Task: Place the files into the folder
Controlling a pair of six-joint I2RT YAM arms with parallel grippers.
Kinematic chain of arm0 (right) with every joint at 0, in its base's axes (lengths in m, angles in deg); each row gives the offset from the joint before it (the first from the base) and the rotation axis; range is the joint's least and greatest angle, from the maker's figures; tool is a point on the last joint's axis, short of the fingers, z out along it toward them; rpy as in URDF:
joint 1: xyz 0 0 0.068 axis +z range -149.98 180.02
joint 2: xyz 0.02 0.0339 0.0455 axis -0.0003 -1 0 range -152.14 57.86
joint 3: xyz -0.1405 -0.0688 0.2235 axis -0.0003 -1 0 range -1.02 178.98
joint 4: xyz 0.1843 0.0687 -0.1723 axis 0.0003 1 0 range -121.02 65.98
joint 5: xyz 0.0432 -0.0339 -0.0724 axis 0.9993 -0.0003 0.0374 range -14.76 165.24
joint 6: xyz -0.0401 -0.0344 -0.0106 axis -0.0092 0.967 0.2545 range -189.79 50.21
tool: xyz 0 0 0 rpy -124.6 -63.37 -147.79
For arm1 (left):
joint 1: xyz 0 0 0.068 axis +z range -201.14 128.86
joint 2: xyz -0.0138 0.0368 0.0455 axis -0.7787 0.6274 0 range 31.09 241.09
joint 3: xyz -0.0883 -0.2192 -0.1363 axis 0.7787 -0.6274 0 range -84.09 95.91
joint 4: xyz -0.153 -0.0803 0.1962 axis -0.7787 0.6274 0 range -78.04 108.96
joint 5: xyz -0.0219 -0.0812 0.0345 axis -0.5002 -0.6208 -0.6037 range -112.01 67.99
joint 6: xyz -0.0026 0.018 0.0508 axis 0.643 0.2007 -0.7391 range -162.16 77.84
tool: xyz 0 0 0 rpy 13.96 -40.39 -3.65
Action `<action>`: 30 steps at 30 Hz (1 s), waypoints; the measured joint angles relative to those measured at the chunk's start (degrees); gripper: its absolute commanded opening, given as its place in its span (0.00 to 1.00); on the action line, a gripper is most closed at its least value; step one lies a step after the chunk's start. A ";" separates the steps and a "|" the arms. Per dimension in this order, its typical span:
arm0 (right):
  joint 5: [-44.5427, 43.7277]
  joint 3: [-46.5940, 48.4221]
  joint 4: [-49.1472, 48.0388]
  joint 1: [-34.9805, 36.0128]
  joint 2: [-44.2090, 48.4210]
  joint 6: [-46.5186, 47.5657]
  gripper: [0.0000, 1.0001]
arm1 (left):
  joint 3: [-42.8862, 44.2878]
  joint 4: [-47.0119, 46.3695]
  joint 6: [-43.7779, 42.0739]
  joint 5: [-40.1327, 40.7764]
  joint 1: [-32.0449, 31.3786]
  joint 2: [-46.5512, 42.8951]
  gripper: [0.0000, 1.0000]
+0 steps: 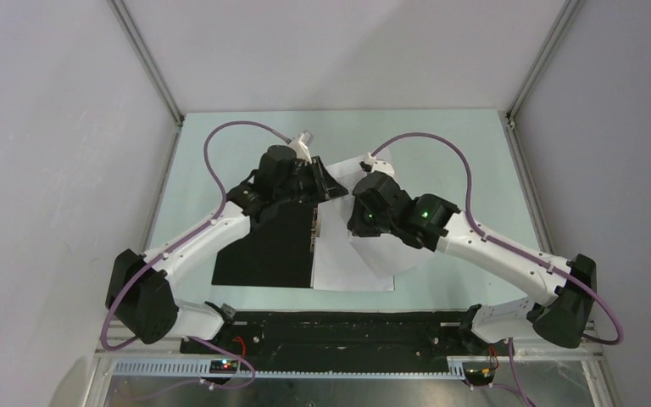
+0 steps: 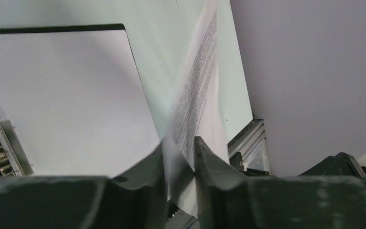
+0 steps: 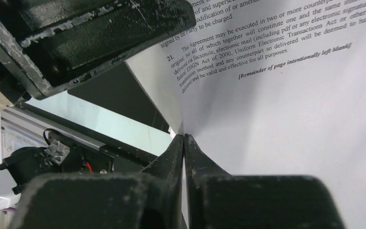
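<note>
While the right gripper [image 3: 184,139] clamps the printed sheet [image 3: 290,119] aloft at mid-frame, the left gripper [image 2: 180,155] straddles it, jaws gapped, not pinching. The folder [image 1: 263,254] lies open just below. I'd call this a right-to-left handover; next, lay it flat inside.

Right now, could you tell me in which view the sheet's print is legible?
Right wrist: the printed sheet is sharp, lines readable; left wrist: its text is a blurred streak; top external: too small and washed out white.
</note>
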 measured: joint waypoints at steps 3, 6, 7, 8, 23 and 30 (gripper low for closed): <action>-0.17 0.00 0.31 0.39 0.02 -0.13 0.51 | 0.02 -1.01 0.15 -0.15 -0.02 0.22 0.01; -0.59 0.02 0.76 0.28 0.24 0.66 0.75 | 0.39 -1.20 -0.09 -0.72 -0.02 0.31 0.00; -0.52 0.02 0.98 -0.04 0.61 1.29 0.78 | 0.66 -1.20 -0.33 -1.29 -0.02 0.39 0.00; -0.42 0.02 1.20 -0.42 1.09 1.75 0.83 | 1.07 -1.18 -0.66 -2.14 0.02 0.46 0.00; 44.92 -16.76 -23.41 -39.71 27.06 15.02 0.96 | 8.28 -1.09 -7.63 -31.34 0.50 -5.49 0.00; 65.77 -20.92 -44.33 -47.93 23.02 7.13 0.99 | 8.00 -1.27 -8.00 -38.51 0.48 -17.66 0.00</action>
